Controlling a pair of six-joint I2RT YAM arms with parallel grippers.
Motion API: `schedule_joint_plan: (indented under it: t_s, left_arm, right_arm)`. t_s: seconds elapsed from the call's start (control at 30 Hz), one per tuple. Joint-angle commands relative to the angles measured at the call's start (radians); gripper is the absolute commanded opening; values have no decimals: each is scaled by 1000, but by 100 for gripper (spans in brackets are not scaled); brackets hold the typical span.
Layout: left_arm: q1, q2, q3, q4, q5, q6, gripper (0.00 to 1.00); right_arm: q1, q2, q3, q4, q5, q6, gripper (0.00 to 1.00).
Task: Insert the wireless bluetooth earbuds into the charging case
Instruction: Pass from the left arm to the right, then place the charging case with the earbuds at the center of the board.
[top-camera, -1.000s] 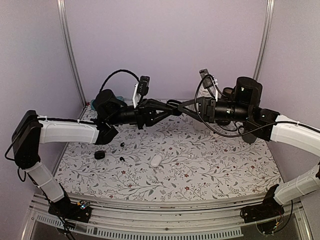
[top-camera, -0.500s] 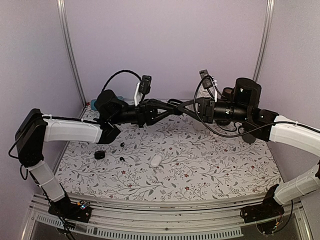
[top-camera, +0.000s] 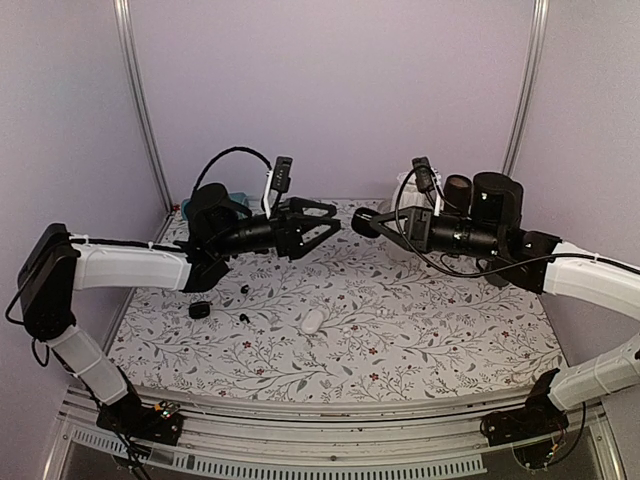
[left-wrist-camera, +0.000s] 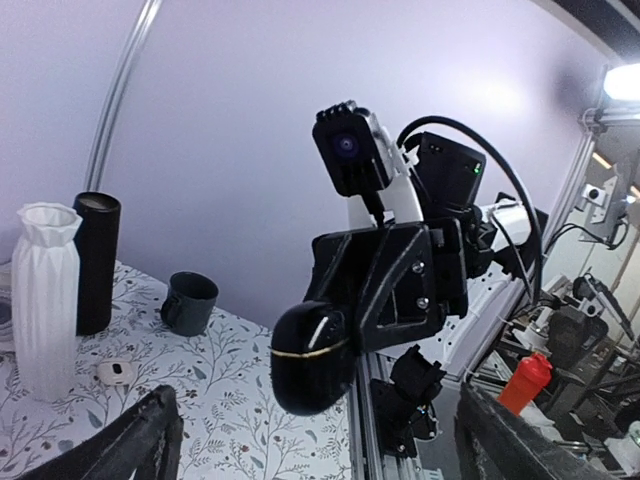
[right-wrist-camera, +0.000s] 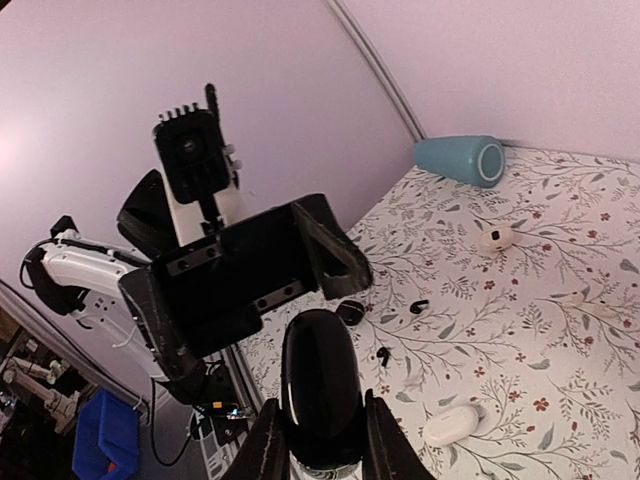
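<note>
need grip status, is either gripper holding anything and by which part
Right gripper pinches the black charging case by one end; left gripper open, empty.

Left gripper has let go, jaws now wide, and drawn back. Case now sits in right gripper alone.

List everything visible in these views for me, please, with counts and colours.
charging case: one, glossy black, held in mid-air
earbuds: two, black, loose on the cloth at left
round case: one, black, beside the earbuds
teal cylinder: one, teal, far left
vase: one, white, far right
black cylinder: one, black, beside the vase
mug: one, dark, far right
white cases: three, white, mid-table, near teal cylinder, near vase
cloth: one, floral, under the objects
left gripper: one, black, open, empty
right gripper: one, black, closed on the charging case
</note>
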Motion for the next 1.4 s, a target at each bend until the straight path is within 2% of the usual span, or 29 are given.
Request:
schedule_joint_plan:
  t_s: [0.0,0.27,0.6,0.9,1.2,1.27,1.37]
  left_arm:
    - [18,-83,-30,-104,-103,107,96]
    - [23,-121,-32,-149,-119,156,96]
    - [26,-126,-25,-157,-102,167,96]
    - [28,-140,-25,-168,-112,167,96]
    - [28,-162,-35,-190,-131,173,96]
    - [28,-164,-37,-192,-131,173,96]
    - [28,-164,-34,-195,-132,174,96]
  right_arm:
    - [-50,-34,-67,-61,130,52,4]
    - [-167,-50,-221,-80,206,142,4]
    - [-339,15,-332,-84,207,225,4]
    - [-456,171,-358,-48,212,242,4]
    - [-498,283,-350,-18,202,245,5]
    - [-500,294,-349,-21,202,243,7]
    - [-506,300,-349,-29,196,242,16]
